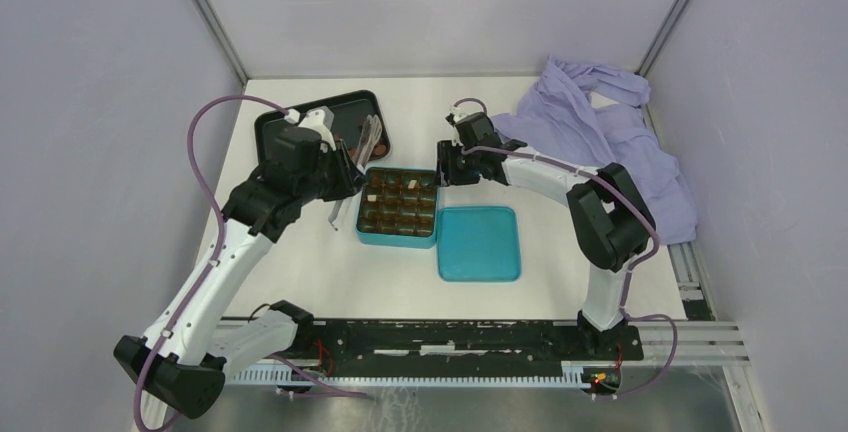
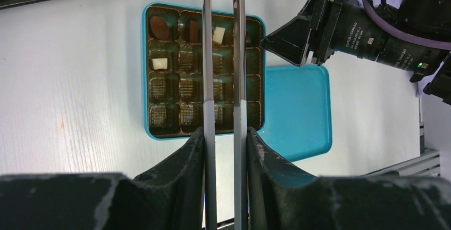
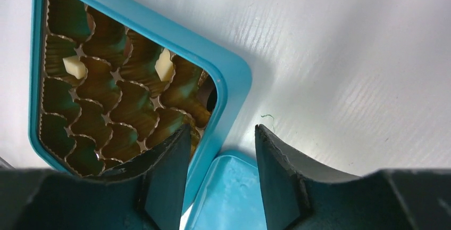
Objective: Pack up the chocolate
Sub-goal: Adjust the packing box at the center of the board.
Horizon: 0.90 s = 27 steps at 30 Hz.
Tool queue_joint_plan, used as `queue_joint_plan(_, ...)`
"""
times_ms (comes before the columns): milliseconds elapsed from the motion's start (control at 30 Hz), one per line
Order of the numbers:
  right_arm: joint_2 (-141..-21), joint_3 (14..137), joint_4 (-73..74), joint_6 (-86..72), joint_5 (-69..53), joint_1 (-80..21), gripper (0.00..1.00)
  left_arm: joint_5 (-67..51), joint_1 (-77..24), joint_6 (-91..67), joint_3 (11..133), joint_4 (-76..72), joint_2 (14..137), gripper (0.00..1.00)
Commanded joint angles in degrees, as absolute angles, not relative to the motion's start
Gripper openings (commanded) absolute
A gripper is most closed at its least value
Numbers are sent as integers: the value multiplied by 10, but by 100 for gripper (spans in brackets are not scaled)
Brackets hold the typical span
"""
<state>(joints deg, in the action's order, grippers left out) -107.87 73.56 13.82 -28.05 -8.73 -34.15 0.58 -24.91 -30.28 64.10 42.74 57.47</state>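
White table [image 2: 80, 81], teal box [image 2: 144, 70] with few chocolate pieces [image 2: 158, 26].
Our left gripper [image 2: 224, 134] clamps metal tongs [image 2: 207, 54]; on our right gripper [image 3: 222, 134] the fingers stand apart over the box corner.

Left hand [image 2: 224, 134] clamped narrow, right hand [image 3: 222, 131] parted, both arms reaching forward.

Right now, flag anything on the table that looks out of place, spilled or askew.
Only the crumpled purple cloth stands out: it is heaped at the far right corner and seems unrelated to the packing. The teal box sits flat and open, its lid flat beside it. Nothing looks spilled.
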Motion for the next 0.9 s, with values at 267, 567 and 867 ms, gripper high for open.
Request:
queue_joint_plan(267,-1122,800,104,-263,-90,-351,46,17,-252,-308,634,398,556,34)
queue_joint_plan(567,-1139,831,108,-186,-94,-351,42,15,-252,-308,631,399,551,34)
queue_joint_plan(867,-1153,843,113,-124,-121,-351,29,11,-253,-308,627,399,547,34)
